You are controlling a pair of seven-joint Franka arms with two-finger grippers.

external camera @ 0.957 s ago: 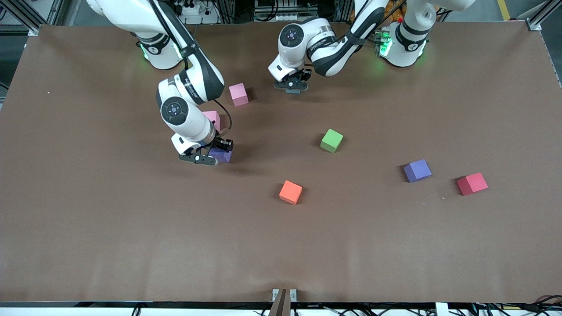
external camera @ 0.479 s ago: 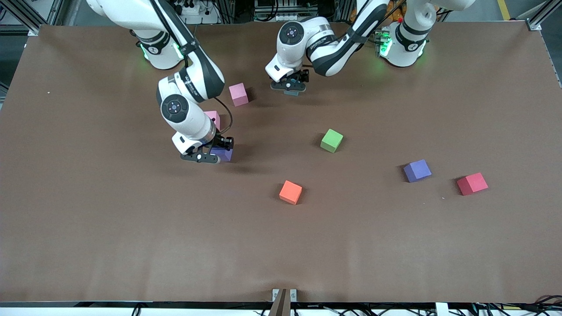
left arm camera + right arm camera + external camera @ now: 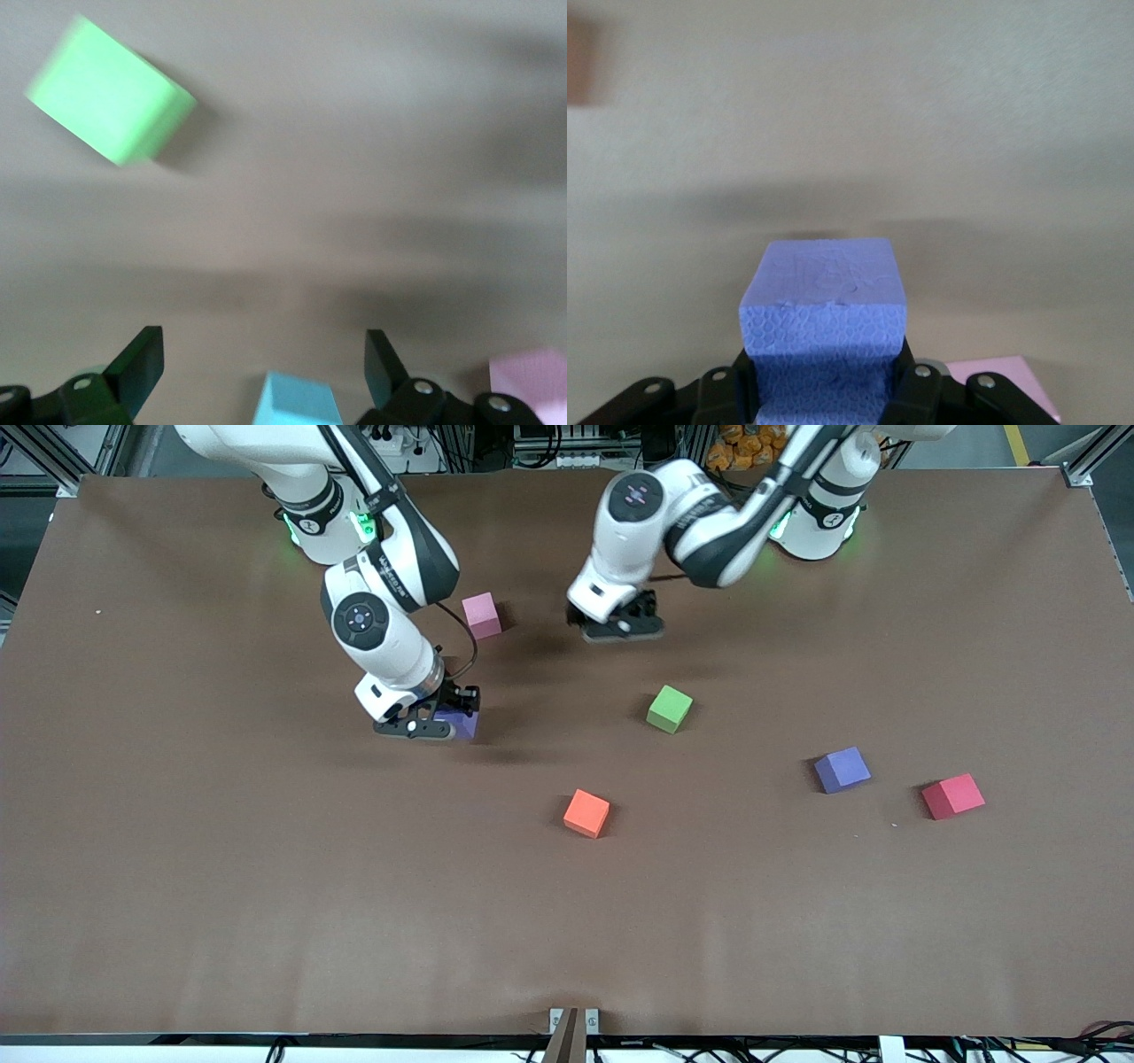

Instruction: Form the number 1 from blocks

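R gripper (image 3: 431, 726) is seen pinched on a purple block (image 3: 822, 305), held well above counter (image 3: 266, 886) near a pink block (image 3: 482, 615); L gripper (image 3: 257, 367), fingers spread, is over a light blue block (image 3: 297, 400), w/ green block (image 3: 669, 708) nearby.

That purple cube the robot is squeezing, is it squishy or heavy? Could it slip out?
The purple block looks like pitted foam, so probably light and slightly squishy. The right gripper clamps its flat sides, and that rough surface likely resists slipping. Being a cube, it should sit flat, not roll.
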